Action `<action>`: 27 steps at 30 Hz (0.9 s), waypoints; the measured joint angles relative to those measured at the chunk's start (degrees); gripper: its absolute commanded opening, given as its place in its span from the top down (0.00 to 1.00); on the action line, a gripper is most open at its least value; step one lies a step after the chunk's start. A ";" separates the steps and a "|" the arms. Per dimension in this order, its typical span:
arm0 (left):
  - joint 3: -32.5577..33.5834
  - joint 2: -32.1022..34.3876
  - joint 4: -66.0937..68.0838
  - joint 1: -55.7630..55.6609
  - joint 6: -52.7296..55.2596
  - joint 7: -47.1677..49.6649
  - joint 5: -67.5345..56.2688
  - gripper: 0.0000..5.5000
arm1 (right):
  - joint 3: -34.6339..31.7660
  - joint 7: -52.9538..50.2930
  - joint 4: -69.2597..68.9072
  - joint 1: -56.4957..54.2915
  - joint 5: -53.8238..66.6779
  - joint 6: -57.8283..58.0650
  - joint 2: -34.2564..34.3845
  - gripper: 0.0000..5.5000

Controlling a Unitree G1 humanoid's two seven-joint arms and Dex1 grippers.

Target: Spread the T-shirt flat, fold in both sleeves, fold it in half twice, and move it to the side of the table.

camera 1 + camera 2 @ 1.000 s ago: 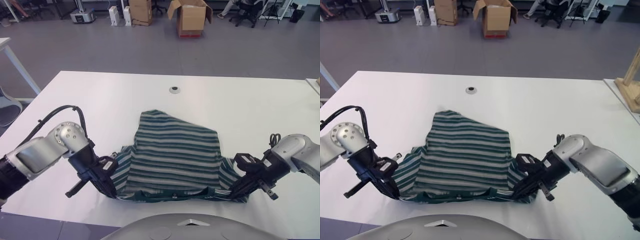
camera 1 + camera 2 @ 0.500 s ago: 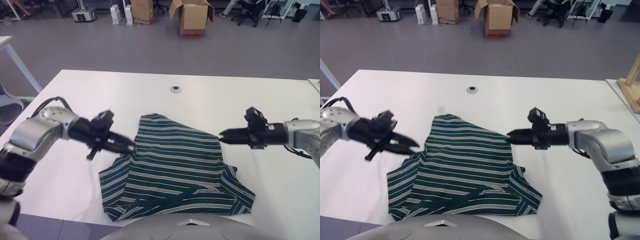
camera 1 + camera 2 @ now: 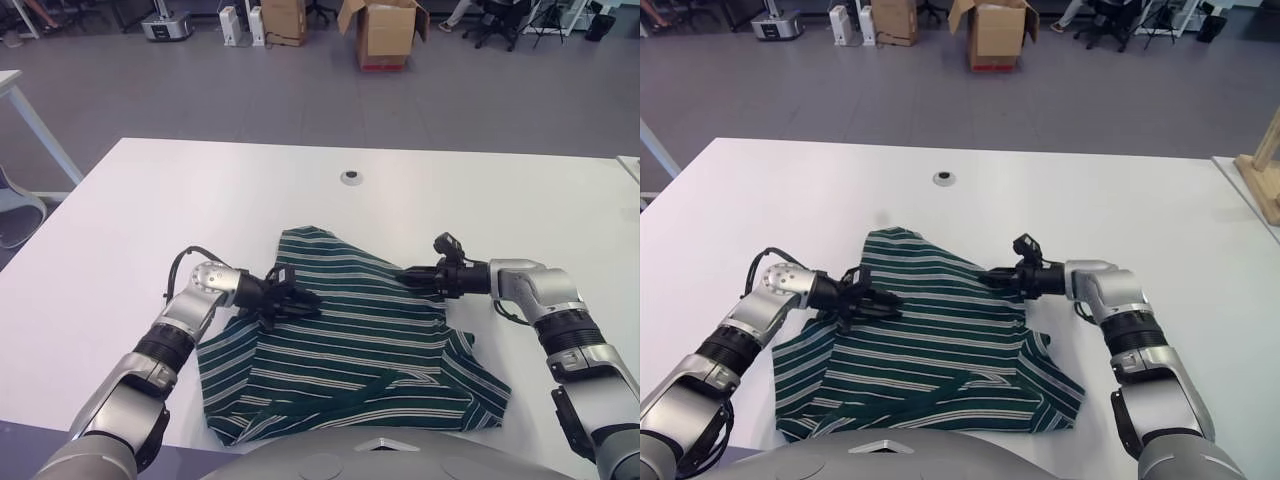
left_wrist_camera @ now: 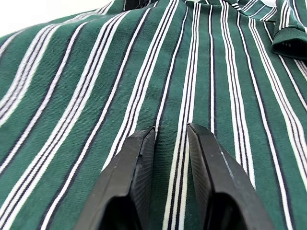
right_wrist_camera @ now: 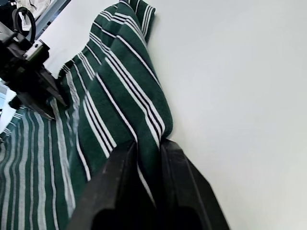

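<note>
Toward near edge of white table (image 3: pixel 200 190), approx. centre: green T-shirt (image 3: pixel 350 335) w/ thin white-and-dark stripes, rumpled, not spread flat. Far corner peaked toward middle of table. Near part bunched in loose folds right at front edge, w/ one flap turned over near centre front. Ribbed cuff (image 4: pixel 290 45) of a sleeve in L wrist view, lying on the striped cloth.

L gripper (image 4: pixel 171 128) low on shirt near its left edge, about halfway betw. far corner and near hem, pointing inward toward R arm. Fingers (image 4: pixel 139 158) apart by a narrow slit. Tips down at the cloth, stripes running flat through the slit.

R gripper (image 5: pixel 147 146) at shirt's far right edge, pointing inward toward L arm. Clamped on T-shirt: edge of fabric raised in a ridge and running in betw. both black fingers (image 5: pixel 120 182), bare tabletop just beside. L gripper also seen farther off in R wrist view, across the cloth.

Both forearms stretched low over tabletop, grippers facing each other w/ a band of striped fabric betw. them.

Elsewhere: small round grommet (image 3: pixel 349 178) set in tabletop, well beyond shirt and apart from it. Open cardboard box (image 3: pixel 385 35) on grey floor behind table. Light wooden frame (image 3: pixel 1262 165) off to the right, past table's right edge.
</note>
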 measured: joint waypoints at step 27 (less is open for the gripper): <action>3.41 -1.14 -0.41 3.99 -5.87 1.86 3.87 0.77 | -3.49 -3.43 -24.02 4.99 4.47 6.46 -3.57 0.84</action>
